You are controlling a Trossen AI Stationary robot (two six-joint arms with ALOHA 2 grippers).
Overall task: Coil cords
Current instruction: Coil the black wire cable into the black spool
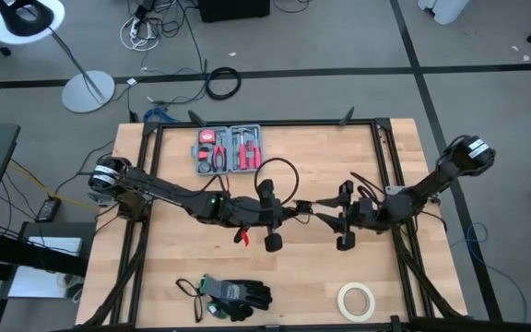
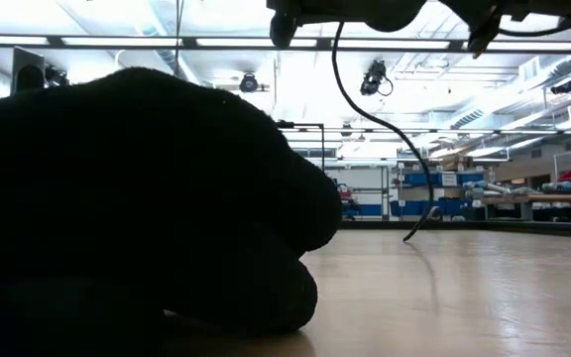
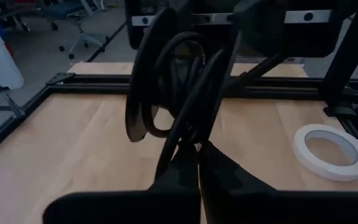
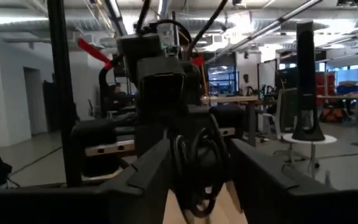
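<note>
**Mid-air handover: cord coil pinched by left gripper**

Now the thin black flexible cord (image 1: pixel 279 180) sits mid-counter, lifted off the light wooden counter (image 1: pixel 395 277), between the two arms. Left gripper (image 3: pixel 194 146) is clamped tight on it: in the left wrist view the fingers meet w/ the cord strands pinched between them, loops standing up beyond the tips. Right gripper (image 4: pixel 197 168) faces it from the other side, fingers spread apart either side of the bundle, gripping nothing.

Handling, as judged: light, soft, floppy, prob. springy; loops will want to uncoil if let go. Best hold looks like where the strands bunch together, i.e. across the bundle, not on a single loop.

Orientation: coil stands roughly upright, on edge. The big loop near the grey tool case (image 1: pixel 228 149) is the left arm's own cable, not part of the coil. A loose tail (image 2: pixel 385 129) hangs down, its end touching or nearly touching the counter; long axis there roughly vertical.
</note>
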